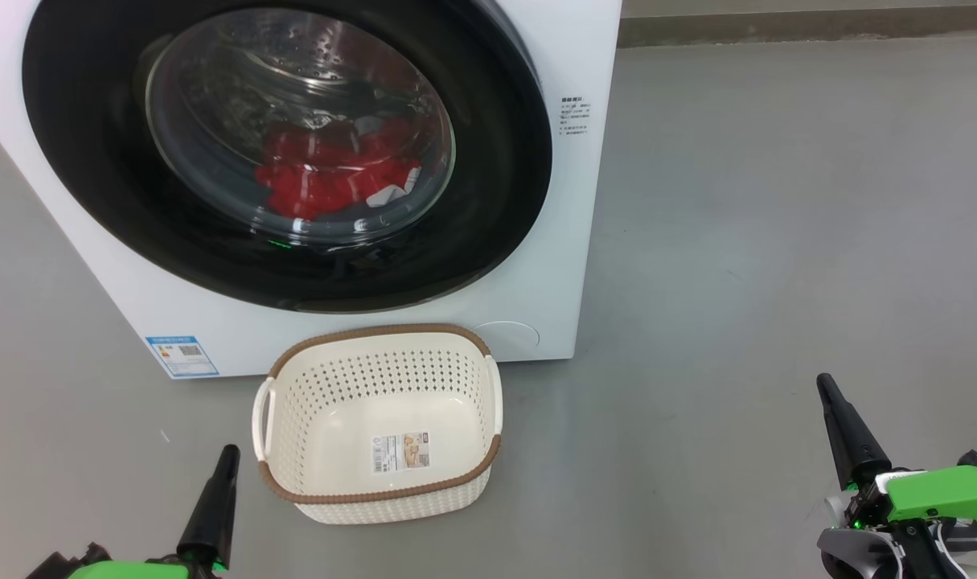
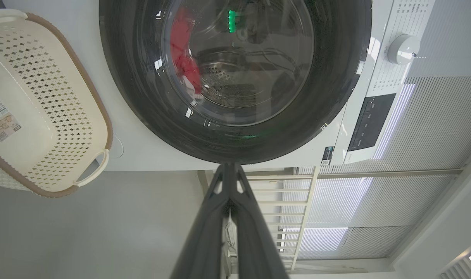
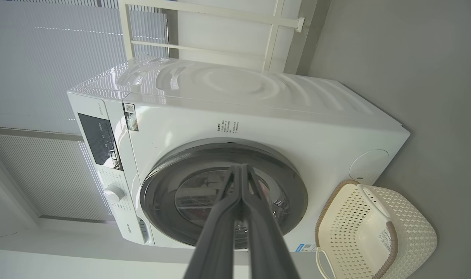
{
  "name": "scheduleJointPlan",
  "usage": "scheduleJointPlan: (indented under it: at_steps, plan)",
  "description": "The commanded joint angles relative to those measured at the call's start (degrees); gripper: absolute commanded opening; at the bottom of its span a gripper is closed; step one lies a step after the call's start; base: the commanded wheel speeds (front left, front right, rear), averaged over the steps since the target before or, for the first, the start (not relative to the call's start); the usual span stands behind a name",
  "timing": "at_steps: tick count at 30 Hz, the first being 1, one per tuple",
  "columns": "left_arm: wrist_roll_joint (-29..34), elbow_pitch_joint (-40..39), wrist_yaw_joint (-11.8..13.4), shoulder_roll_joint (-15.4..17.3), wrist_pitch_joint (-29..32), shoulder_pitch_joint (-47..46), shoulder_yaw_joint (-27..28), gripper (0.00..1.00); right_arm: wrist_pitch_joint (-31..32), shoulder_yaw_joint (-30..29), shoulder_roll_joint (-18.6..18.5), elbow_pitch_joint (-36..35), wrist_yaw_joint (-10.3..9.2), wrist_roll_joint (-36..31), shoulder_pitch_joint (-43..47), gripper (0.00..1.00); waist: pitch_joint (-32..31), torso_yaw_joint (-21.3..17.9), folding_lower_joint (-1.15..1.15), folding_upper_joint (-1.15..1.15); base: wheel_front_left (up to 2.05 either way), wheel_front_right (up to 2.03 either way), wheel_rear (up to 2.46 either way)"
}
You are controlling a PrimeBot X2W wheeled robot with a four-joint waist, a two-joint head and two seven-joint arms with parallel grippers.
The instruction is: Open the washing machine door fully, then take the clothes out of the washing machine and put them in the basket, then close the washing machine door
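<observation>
The white washing machine stands at the upper left. Its door, with a black rim and a glass bowl, lies shut against the front. Red clothes with white parts show through the glass, low in the steel drum. The cream basket sits on the floor just before the machine, with nothing in it but a paper label. My left gripper is shut and holds nothing, to the left of the basket. My right gripper is shut and holds nothing, well off to the right. In the left wrist view, the left gripper points at the door, with the clothes behind the glass.
Bare grey floor spreads to the right of the machine and around the basket. A control panel and a white dial sit along the machine's top edge. Window blinds and a white rail stand behind the machine.
</observation>
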Motion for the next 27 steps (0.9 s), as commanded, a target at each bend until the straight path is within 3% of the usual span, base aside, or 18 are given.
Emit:
scheduleJointPlan:
  at_steps: [1, 27]
  plan:
    - [0.5, -1.5, -0.4, 0.5, 0.6, -2.2, 2.1, 0.0, 0.3, 0.7, -0.6, -1.7, -0.03, -0.1, -2.3, 0.0, 0.0, 0.0, 0.0, 0.0, 0.0, 0.0, 0.0]
    - [1.0, -1.4, -0.4, 0.1, 1.1, -2.3, 2.7, 0.0, 0.8, 0.1, -0.2, -1.7, -0.03, -0.6, -2.3, 0.0, 0.0, 0.0, 0.0, 0.0, 0.0, 0.0, 0.0]
